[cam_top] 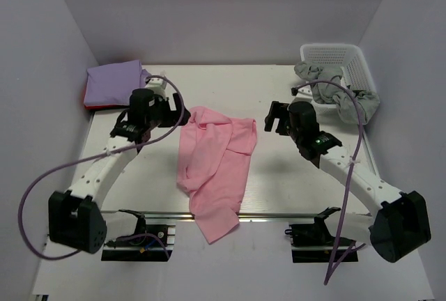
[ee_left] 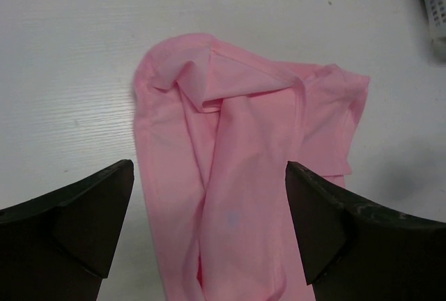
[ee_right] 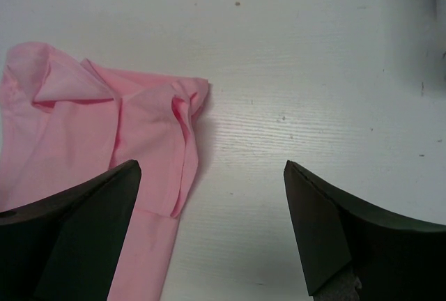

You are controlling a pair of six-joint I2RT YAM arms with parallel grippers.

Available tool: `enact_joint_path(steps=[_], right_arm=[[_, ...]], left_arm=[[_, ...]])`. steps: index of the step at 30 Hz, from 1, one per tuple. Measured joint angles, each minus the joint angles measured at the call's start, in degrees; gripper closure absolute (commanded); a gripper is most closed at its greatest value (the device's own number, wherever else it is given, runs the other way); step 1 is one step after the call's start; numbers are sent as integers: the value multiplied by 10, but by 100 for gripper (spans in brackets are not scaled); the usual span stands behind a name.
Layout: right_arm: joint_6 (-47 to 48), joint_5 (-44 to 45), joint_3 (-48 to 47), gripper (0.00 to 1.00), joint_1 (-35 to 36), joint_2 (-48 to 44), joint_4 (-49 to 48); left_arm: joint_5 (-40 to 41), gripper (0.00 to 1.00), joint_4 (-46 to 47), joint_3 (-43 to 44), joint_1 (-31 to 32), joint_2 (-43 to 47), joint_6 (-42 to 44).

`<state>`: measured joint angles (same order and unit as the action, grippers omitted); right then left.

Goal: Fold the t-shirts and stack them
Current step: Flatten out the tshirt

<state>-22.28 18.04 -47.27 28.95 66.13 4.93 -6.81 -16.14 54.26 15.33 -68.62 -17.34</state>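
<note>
We hold the left gripper (ee_left: pixel 209 166) and the right gripper (ee_right: pixel 211 165) on either side of the crumpled pink t-shirt (cam_top: pixel 212 168), both with fingers spread wide apart.

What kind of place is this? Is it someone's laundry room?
Probably a robot test booth, not a home laundry room. A left arm and a right arm are fixed at the near edge of a white table boxed in by plain walls, with a pink t-shirt lying between them.
</note>
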Motion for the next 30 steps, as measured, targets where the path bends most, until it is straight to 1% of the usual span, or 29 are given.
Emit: enact_joint_path(steps=[1,2,5,7,8,9,12,13,17,18,19,20,21,23,24,29,30], right_arm=[[-2,0,-1,14,0,10,5],[-4,-2,-2,14,0,19,10],[-12,-6,-2,15,0,36,17],[-16,-8,-2,20,0,44,16],[-18,-12,-1,20,0,47,13],[-17,-20,0,22,0,50,8],[-17,-45,2,22,0,68,-9],[-17,-49,2,22,0,77,-14],[-16,-54,-3,22,0,134,-21],[-16,-54,-8,22,0,149,-20],[-16,-56,-14,22,0,166,-20],[-16,-56,-20,22,0,179,-21],[-16,-58,-31,23,0,197,-20],[-16,-60,-45,23,0,216,-21],[-16,-62,-54,23,0,226,-21],[-16,-76,-94,24,0,274,-37],[-16,-78,-103,26,0,283,-39]], left_arm=[[-15,1,8,6,2,-28,0],[-30,1,16,16,5,-59,1],[-53,5,20,56,16,-148,1],[-59,8,18,92,24,-208,3],[-61,13,17,111,29,-239,3],[-63,15,15,130,33,-268,3],[-63,19,8,176,45,-341,6],[-63,19,5,187,47,-357,6],[-57,23,-13,229,53,-409,5],[-53,27,-19,240,54,-418,5],[-46,27,-28,255,54,-429,4],[-39,33,-35,267,54,-438,4],[-31,36,-41,280,54,-447,3],[-15,39,-53,299,54,-463,4],[-5,43,-60,308,54,-470,3],[44,44,-95,327,54,-492,-1],[52,43,-101,331,54,-497,-1]])
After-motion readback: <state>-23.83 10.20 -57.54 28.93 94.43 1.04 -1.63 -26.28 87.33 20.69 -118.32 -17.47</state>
